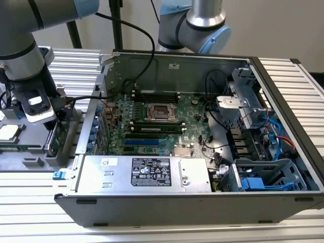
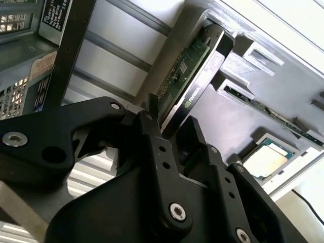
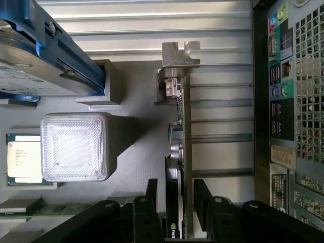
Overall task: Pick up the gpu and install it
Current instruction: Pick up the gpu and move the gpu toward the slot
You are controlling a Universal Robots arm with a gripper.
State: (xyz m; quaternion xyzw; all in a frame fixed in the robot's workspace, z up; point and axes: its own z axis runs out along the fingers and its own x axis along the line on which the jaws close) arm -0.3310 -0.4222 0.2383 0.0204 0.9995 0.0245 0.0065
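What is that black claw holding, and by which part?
Nothing yet, it seems. The gripper has its jaws astride the edge of the gpu, which stands in a grey holder, with a gap showing on each side.

The gpu (image 3: 178, 147) shows a green lacquered circuit-board edge. Its bracket (image 3: 179, 55) is bare silvery metal with a dull finish, and its shroud (image 2: 200, 83) is smooth plastic with a faint sheen. The fingers (image 3: 202, 195) are matt black, though I cannot tell whether they are metal or plastic, and their screw heads (image 2: 177, 211) are shiny. The tray (image 3: 134, 101) is matt grey plastic with a fine grain. The bench (image 3: 152, 20) is ribbed pale metal with a satin finish. The computer case (image 1: 177, 208) is dull grey sheet metal, and the power supply (image 1: 116, 177) inside it is bare, lightly reflective metal.
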